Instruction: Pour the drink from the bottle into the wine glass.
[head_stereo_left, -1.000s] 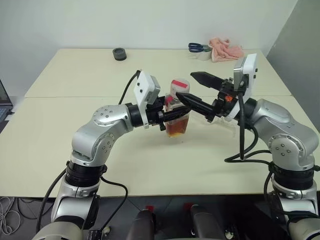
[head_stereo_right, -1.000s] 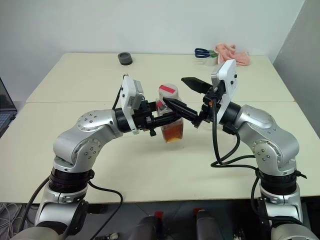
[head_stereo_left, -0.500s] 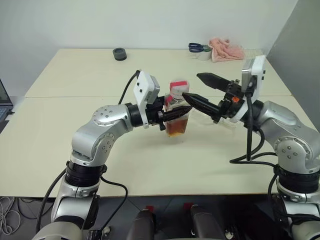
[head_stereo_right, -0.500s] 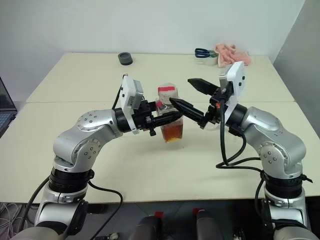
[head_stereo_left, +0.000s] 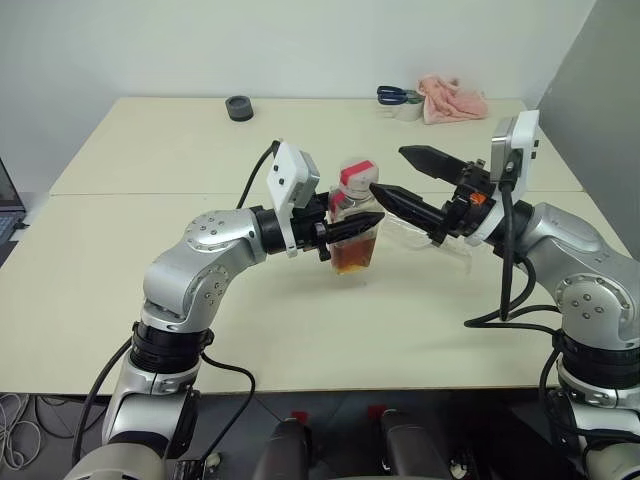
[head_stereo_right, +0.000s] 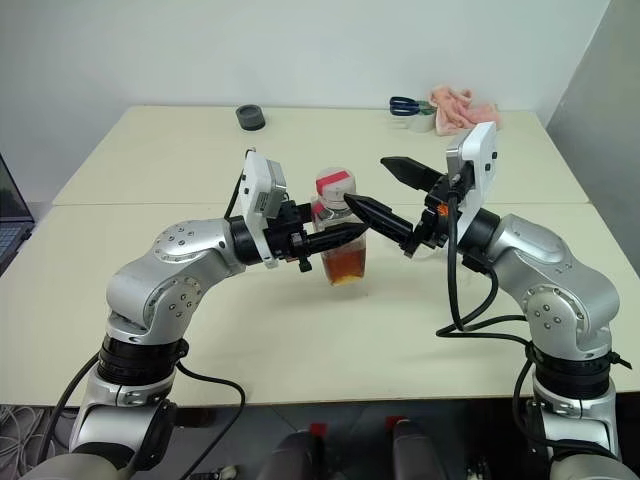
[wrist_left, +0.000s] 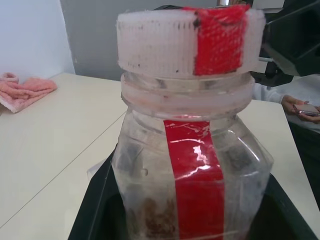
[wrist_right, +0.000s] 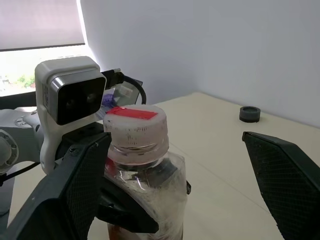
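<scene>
From the head views, my left gripper (head_stereo_left: 372, 217) is clamped around the bottle (head_stereo_left: 355, 235), which stands upright near the middle of the table (head_stereo_left: 150, 150) with its cap (head_stereo_left: 358, 170) on and the drink (head_stereo_left: 353, 258) low in it, while my right gripper (head_stereo_left: 390, 174) hangs wide apart beside the cap. In the left wrist view the cap sits seated on the neck. In the right wrist view the fingers (wrist_right: 80, 190) straddle it untouched, so I judge uncapping and pouring remain.
</scene>
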